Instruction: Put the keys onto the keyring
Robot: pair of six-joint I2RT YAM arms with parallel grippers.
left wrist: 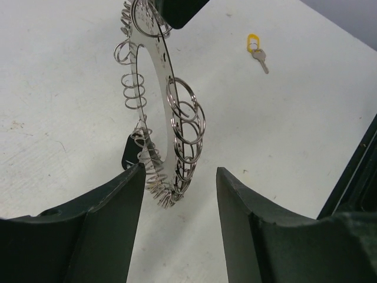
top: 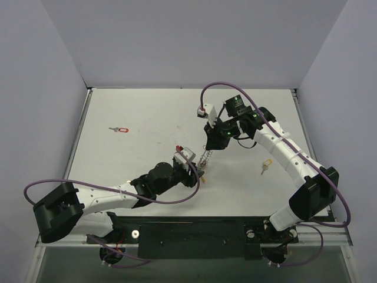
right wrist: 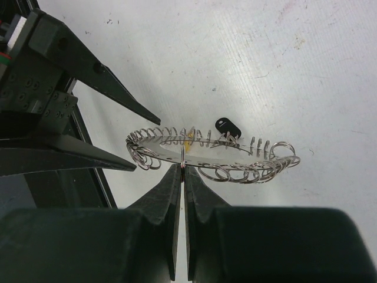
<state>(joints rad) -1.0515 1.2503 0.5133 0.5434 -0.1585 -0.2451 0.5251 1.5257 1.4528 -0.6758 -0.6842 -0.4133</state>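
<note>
Silver wire keyring (right wrist: pixel 224 156) is being held on edge over the bench (top: pixel 147 112), the right pincer (right wrist: pixel 184 168) pinching its rim with jaws fully closed on it. The left pincer (left wrist: pixel 179 171) is standing wide apart, gripping nothing, its fingers flanking the keyring's lower end. Four keys are showing: a dark grey key (right wrist: pixel 227 126) and a yellow key at the keyring's rim, a red key (top: pixel 121 130) lying far left and another yellow key (top: pixel 266 165) lying right.

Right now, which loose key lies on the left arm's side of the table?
The red-headed key, alone at the far left of the table; one yellow-headed key lies beside the right arm.
</note>
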